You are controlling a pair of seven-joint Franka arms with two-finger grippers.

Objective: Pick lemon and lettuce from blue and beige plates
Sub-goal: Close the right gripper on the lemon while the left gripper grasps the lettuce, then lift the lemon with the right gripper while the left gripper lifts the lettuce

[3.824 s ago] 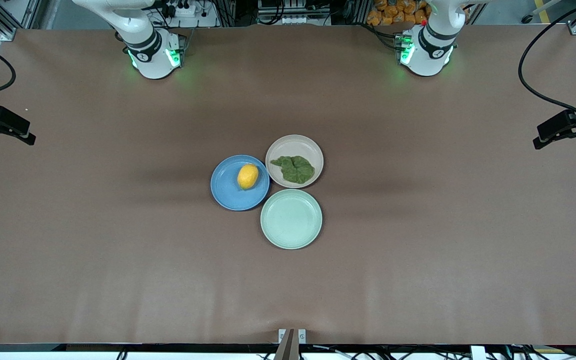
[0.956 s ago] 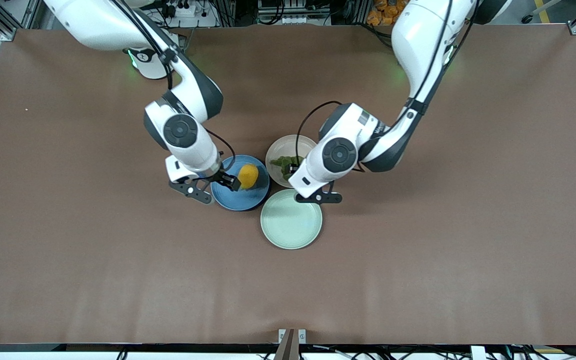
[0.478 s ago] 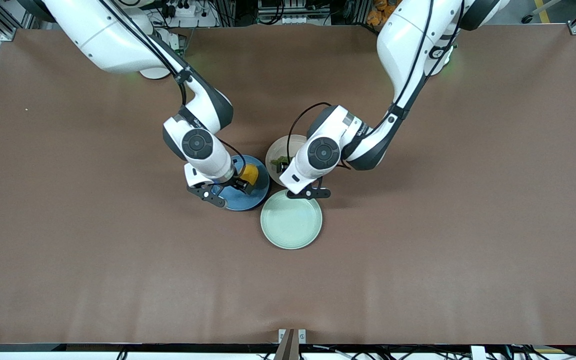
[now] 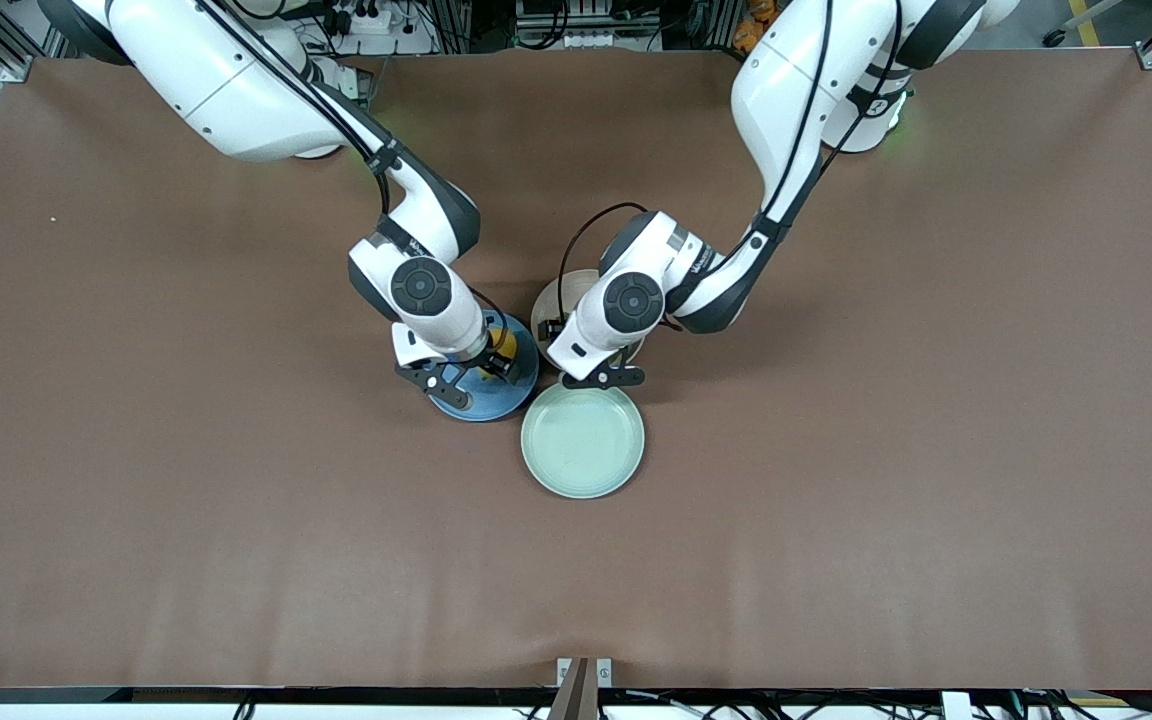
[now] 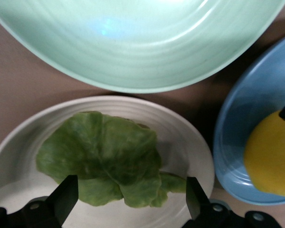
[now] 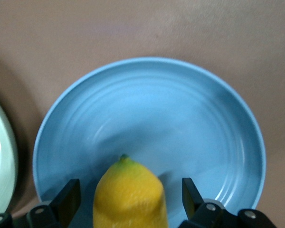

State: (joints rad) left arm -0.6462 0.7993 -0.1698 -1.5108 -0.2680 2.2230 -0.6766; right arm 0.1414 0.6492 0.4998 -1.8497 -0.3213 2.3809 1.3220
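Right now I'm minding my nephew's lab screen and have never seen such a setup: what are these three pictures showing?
Two white robot arms stand at a brown table. The big picture looks down from across it; the two small ones come from cameras on each arm's wrist.

Three plates sit together: a blue plate, a beige plate and a bare mint-green plate, the one nearest the front camera.

The right pincer is open, its fingers either side of the lemon on the blue plate. The left pincer is open too, low over the lettuce lying on the beige plate. Nothing is gripped yet.
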